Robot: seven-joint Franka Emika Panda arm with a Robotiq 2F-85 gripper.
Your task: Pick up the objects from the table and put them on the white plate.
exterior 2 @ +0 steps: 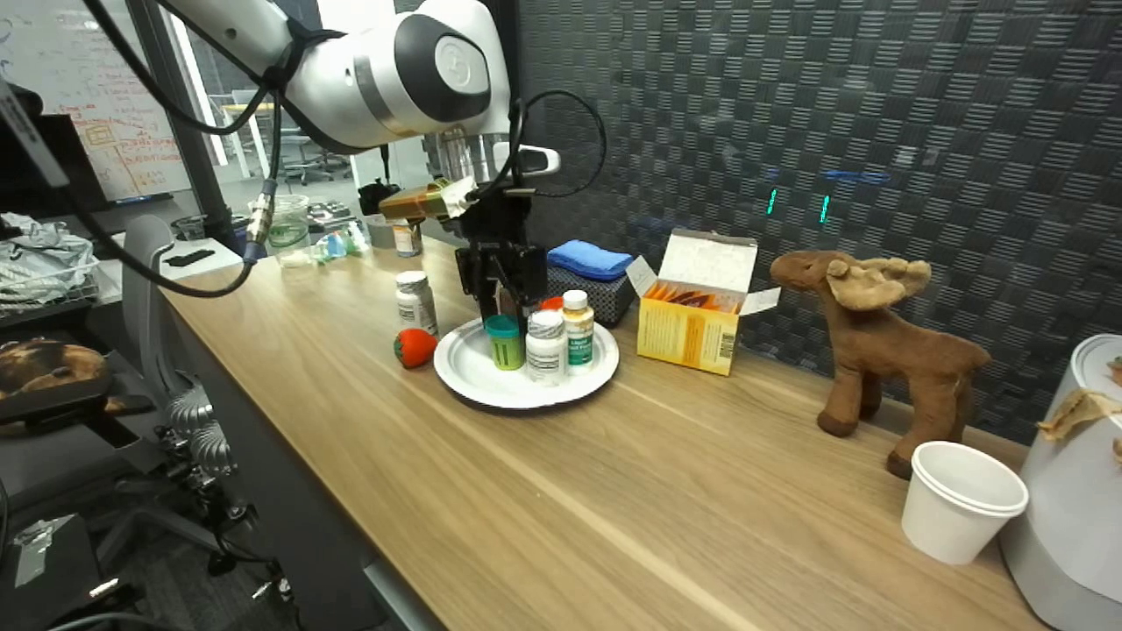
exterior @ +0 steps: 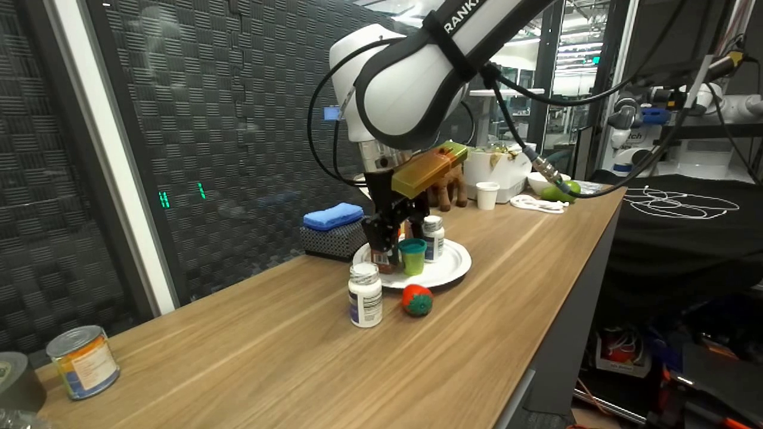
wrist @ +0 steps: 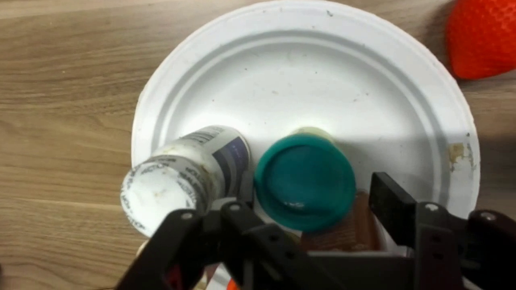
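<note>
Black and pointing downward, the end effector (wrist: pixel 312 187) has its fingers spread wide, one to either side of a green cylindrical tub (exterior: pixel 412 260); in the wrist view I can see a gap between its teal lid (wrist: pixel 305 181) and a finger. The tub stands upright on a round white plate (wrist: pixel 302 80), just beside an upright white plastic bottle (exterior 2: pixel 547 350), with a white-capped, green-labelled bottle (exterior 2: pixel 578 337) close by. Just off the rim, on the wood-grain worktop (exterior: pixel 286 357), sits a red, green-topped strawberry (exterior: pixel 417 301), and near it another white plastic bottle (exterior: pixel 365 301). Farther out I make out a folded blue cloth (exterior: pixel 334 216) on a dark patterned box (exterior: pixel 328 241), an opened yellow carton (exterior 2: pixel 688 333) and a brown plush moose (exterior 2: pixel 907 346)
</note>
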